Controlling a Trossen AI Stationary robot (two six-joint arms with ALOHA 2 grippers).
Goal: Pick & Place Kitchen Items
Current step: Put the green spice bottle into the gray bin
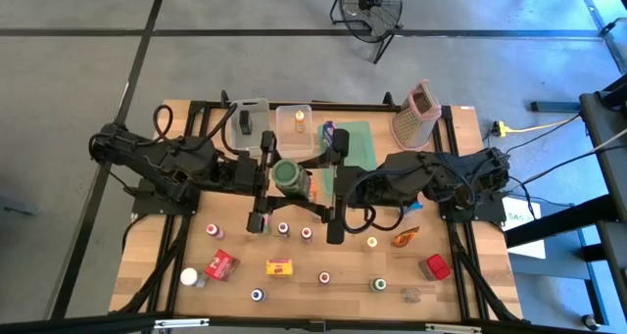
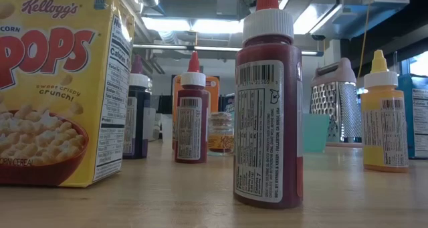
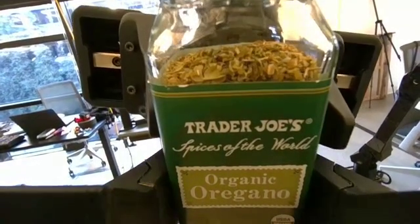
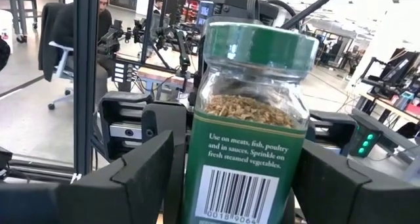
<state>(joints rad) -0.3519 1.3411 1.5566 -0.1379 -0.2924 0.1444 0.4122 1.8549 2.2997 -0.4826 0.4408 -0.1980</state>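
A glass oregano jar (image 1: 287,175) with a green cap and a green label is held upright high above the table's middle, between my two arms. My left gripper (image 3: 243,207) comes at it level from the table's left and is shut on it; the label's front (image 3: 239,158) fills its wrist view. My right gripper (image 4: 236,198) faces it level from the table's right. Its fingers (image 4: 131,178) are open and stand on either side of the jar's barcode side (image 4: 230,184). My left gripper pinches the jar's lower body (image 3: 167,184) between its two fingers (image 3: 134,191), one on each side wall, coming level from the table's left. The jar stands upright, cap up, lifted clear of the table. My right gripper's fingers flank the same jar; I cannot tell whether they touch it.
Below lie several small capped bottles, a yellow carton (image 1: 281,267), a red carton (image 1: 221,264), a red can (image 1: 435,267) and an orange packet (image 1: 405,238). At the far edge stand two clear bins (image 1: 249,121), a green tray (image 1: 362,138) and a box grater (image 1: 415,114).
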